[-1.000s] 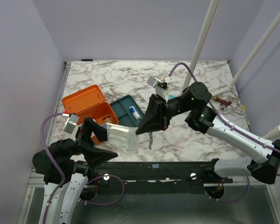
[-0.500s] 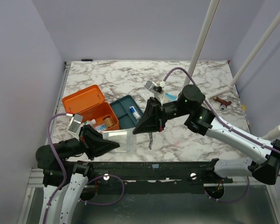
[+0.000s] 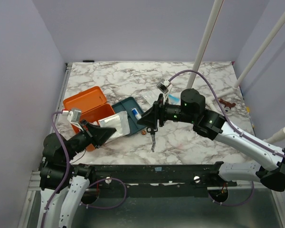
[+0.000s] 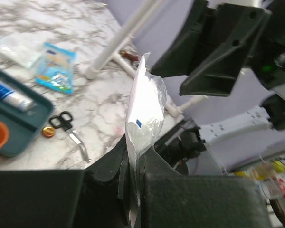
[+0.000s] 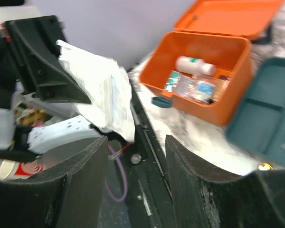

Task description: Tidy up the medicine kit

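Placement step, as I judge it: left gripper (image 3: pixel 104 134) is pinched on the lower edge of a limp clear pouch (image 3: pixel 115 124), which hangs in front of the open base of the medicine kit (image 3: pixel 84 100). The kit sits at the left of the table (image 3: pixel 109 78), lid thrown back toward the far side, with a dark teal tray (image 3: pixel 126 105) just beside it on the right. Right gripper (image 3: pixel 149 119) hovers above the tray's near corner with fingers spread and nothing between them. To do this well I would lay the pouch down flat rather than on edge, since it looks nearly as wide as the base and could fold or catch on the near wall. I would come in low, let go only once its free end rests on the contents, and hold the right arm clear. The right wrist view shows a white bottle (image 5: pixel 195 65) and small packets already in the base, so room looks tight. Not resolved: the pouch covers the right part of the base from above, so I cannot tell its height over the rim; the left wrist view shows only a sliver of orange at its left edge, plus scissors (image 4: pixel 69 130) and a blue packet (image 4: pixel 57 69); the right wrist view is blurred, labels unreadable; pouch contents unclear
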